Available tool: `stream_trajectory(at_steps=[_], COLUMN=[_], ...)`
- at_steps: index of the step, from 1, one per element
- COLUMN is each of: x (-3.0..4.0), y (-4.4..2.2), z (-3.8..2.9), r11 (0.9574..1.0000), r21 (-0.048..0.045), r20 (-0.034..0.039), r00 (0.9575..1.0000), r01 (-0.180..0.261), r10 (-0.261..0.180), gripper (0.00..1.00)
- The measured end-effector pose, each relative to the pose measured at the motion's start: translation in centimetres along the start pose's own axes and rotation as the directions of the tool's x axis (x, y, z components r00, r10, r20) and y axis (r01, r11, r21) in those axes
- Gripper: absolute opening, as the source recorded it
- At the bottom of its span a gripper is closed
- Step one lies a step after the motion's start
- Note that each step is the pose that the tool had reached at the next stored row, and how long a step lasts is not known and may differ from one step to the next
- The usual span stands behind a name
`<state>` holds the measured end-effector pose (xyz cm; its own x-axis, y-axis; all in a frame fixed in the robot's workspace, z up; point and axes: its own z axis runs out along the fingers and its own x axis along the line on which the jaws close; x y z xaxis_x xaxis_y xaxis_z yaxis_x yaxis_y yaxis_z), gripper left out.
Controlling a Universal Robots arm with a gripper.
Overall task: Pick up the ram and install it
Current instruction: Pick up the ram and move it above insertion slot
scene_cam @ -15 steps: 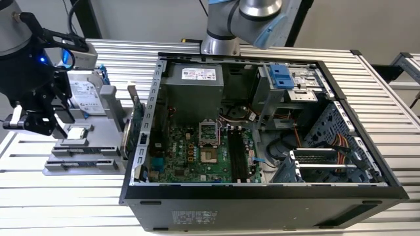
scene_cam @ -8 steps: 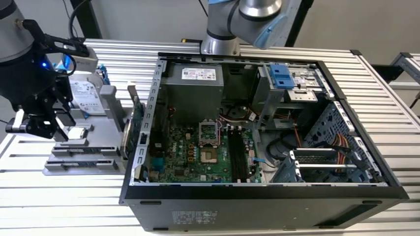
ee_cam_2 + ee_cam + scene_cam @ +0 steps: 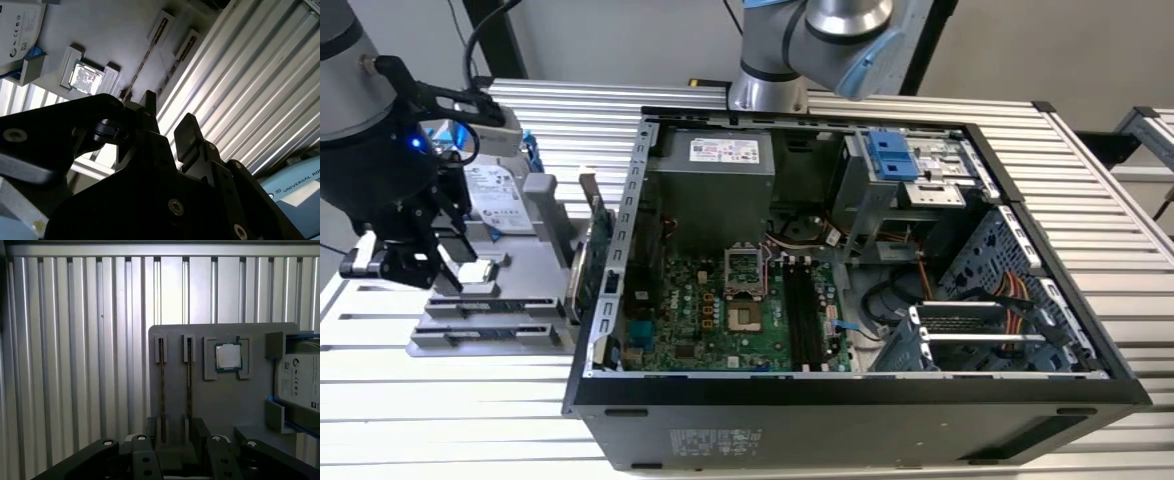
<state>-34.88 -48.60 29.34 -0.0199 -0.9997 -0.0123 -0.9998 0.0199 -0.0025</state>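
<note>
At the exterior view's left, we found the gripper with its fingers spread, above the grey holder. The ram stood on edge there, ungripped, beside a second stick. The open computer case sat to the right.

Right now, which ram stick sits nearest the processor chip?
The inner ram stick, right beside the processor chip; the outer ram stick stands at the edge of the holder.

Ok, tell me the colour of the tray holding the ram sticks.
The tray is plain grey; the first wrist view shows it best.
</note>
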Motion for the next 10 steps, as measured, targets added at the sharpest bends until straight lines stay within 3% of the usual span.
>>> stream_trajectory(at_steps=[10], x=[0.02], y=[0.13], z=[1.2], r11=[1.0], r21=[-0.0002], r20=[0.0022], r00=[1.0], r01=[0.008], r10=[-0.008], gripper=[1.0])
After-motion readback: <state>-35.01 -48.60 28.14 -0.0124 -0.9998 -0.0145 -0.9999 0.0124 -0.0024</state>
